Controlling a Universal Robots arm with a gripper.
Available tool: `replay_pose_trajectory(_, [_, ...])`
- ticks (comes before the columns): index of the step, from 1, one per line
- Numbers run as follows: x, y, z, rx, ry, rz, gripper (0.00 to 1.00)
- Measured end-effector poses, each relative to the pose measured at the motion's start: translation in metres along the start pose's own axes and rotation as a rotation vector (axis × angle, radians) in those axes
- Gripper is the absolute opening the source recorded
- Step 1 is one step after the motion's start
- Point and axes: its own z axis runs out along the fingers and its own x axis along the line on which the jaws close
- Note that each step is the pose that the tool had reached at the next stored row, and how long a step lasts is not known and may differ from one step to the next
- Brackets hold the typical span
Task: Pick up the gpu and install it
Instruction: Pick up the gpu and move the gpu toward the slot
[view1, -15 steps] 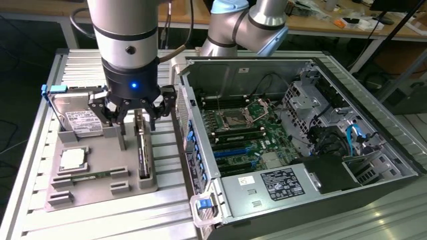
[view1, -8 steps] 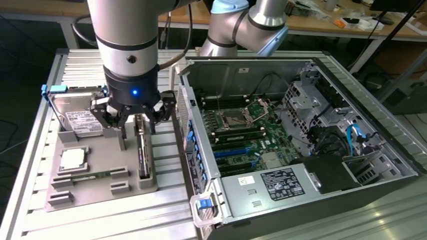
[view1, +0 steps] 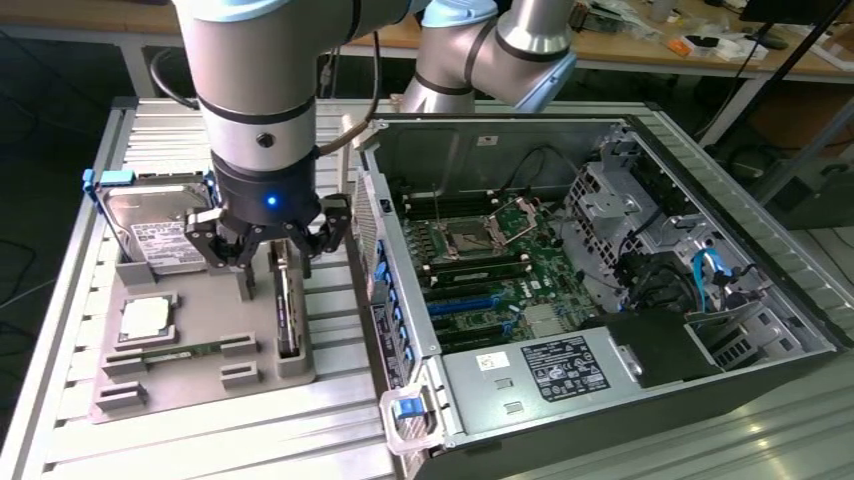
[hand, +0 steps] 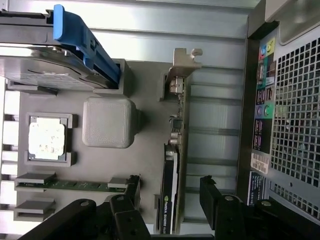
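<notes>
Reader: Jaws, nearest: how set?
Arm: Wide open; my gripper (hand: 170, 182) straddles the gpu (hand: 172, 155), one finger each side, neither touching.
Reader: Beyond?
Arm: It stands on edge in the grey tray (hand: 147, 82); the computer case (hand: 295, 125) wall runs close alongside.

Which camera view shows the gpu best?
The wrist view: the gpu stands on edge in the grey tray, silvery bracket and dark cooler both visible. In the exterior view the gripper covers part of it; a thin dark edge shows.
</notes>
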Motion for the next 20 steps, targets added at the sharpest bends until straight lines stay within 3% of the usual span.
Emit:
replay_pose_trajectory(10, [0.0,-0.0008,0.0192,-0.0002,-0.0012,0.024,0.6])
replay_pose_trajectory(20, [0.0,-0.0009,0.0225,-0.0004,-0.0023,0.042,0.6])
